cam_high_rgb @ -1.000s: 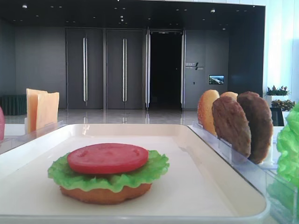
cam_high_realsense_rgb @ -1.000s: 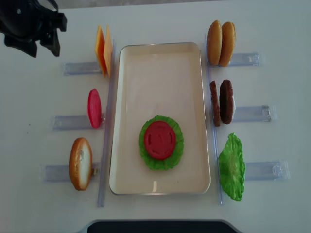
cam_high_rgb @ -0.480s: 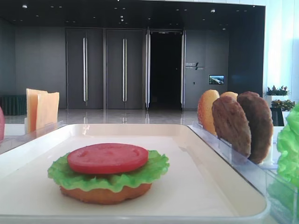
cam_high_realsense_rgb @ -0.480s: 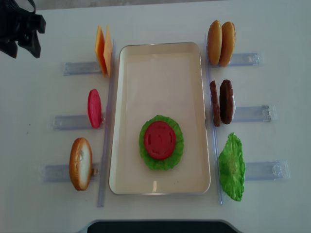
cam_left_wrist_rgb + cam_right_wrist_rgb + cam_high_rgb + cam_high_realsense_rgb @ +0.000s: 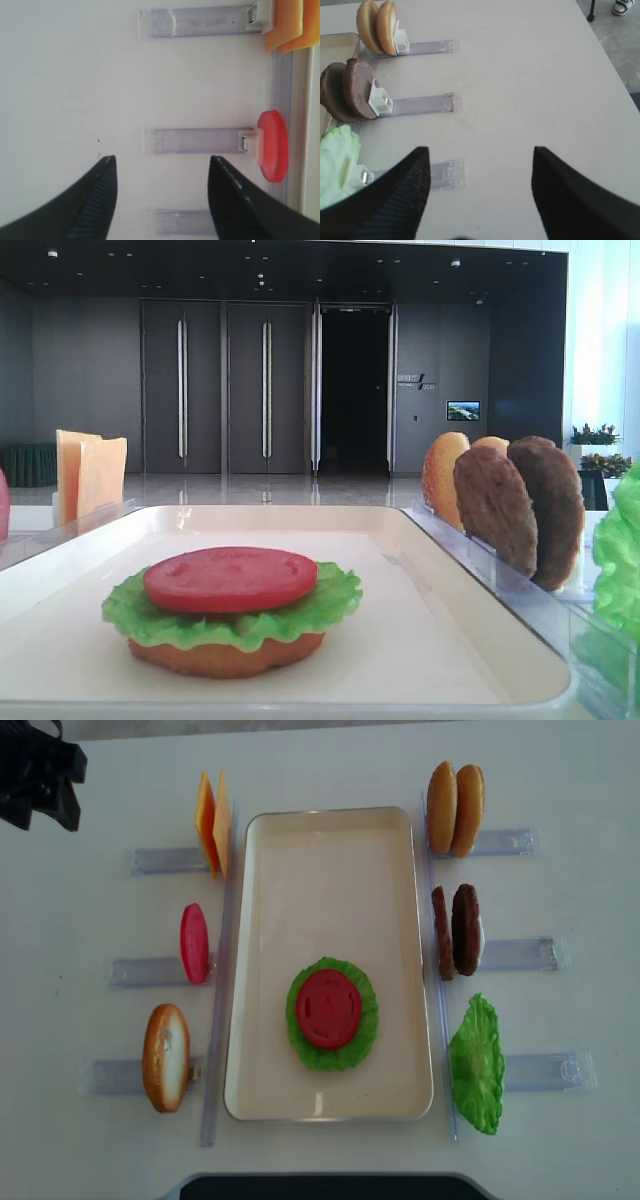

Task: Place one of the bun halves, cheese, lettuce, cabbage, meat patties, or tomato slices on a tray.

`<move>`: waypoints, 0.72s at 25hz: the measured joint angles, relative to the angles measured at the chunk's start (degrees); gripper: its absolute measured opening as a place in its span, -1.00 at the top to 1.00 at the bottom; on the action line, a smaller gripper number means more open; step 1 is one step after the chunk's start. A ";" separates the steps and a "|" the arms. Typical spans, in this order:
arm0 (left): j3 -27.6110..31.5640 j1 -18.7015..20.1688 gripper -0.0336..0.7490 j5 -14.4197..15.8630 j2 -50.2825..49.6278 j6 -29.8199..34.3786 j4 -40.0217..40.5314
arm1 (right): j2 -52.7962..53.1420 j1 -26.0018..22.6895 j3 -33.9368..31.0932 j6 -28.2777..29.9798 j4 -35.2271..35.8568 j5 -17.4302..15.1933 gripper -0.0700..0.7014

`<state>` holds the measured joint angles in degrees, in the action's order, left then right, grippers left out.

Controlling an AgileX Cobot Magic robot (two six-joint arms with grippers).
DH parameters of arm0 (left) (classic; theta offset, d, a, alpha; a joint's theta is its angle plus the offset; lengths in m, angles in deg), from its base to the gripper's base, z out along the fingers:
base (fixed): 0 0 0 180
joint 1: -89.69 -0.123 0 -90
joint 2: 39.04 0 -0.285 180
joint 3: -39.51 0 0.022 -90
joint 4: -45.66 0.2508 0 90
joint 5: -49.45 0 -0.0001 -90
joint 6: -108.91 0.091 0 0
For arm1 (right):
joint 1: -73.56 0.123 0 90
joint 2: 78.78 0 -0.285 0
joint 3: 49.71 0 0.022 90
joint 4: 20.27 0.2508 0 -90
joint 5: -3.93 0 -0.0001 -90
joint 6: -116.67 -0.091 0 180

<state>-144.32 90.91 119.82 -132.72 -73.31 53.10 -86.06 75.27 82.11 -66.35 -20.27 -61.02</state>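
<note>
- Tray (image 5: 262, 920), a large cream-white rectangular plastic one with a raised rim, is lying mid-desk (image 5: 330, 760) and carrying a flat tan-orange bun half (image 5: 225, 655) under a ruffled green lettuce leaf (image 5: 304, 1055) and a flat red tomato slice (image 5: 328, 1009).
- Dark brown, rough-grained meat patties (image 5: 456, 930) are standing on edge in a clear plastic holder (image 5: 515, 954) just right of the tray; they are probably stiff and light, best pinched across the upper rim.
- Left gripper (image 5: 161, 195) is hanging over bare desk at far left, its black fingers (image 5: 92, 202) standing apart and empty.
- Right gripper (image 5: 480, 187) is also showing fingers (image 5: 395, 197) spread, holding nothing.
</note>
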 joint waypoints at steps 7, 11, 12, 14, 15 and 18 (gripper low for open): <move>0.00 0.00 -0.21 0.67 12.39 1.44 -3.56 | 0.00 0.00 0.00 0.00 0.00 0.00 -0.28; 0.00 0.00 -0.21 0.97 20.79 3.17 -5.32 | 0.00 0.00 0.00 0.00 0.00 0.00 -0.28; 0.00 0.00 -0.21 1.12 22.60 3.68 -5.79 | 0.00 0.00 0.00 0.00 0.00 0.00 -0.28; 0.00 0.00 -0.21 1.25 26.86 4.57 -6.42 | 0.00 0.00 0.00 0.00 0.00 0.00 -0.28; 0.00 0.00 -0.21 1.35 28.60 5.09 -6.66 | 0.00 0.00 0.00 0.00 0.00 0.00 -0.28; 1.54 0.00 -0.21 1.45 35.33 5.60 -7.45 | 0.00 0.00 0.00 0.00 0.00 0.00 -0.28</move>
<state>-142.78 90.91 121.27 -97.39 -67.71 45.66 -86.06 75.27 82.11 -66.35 -20.27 -61.02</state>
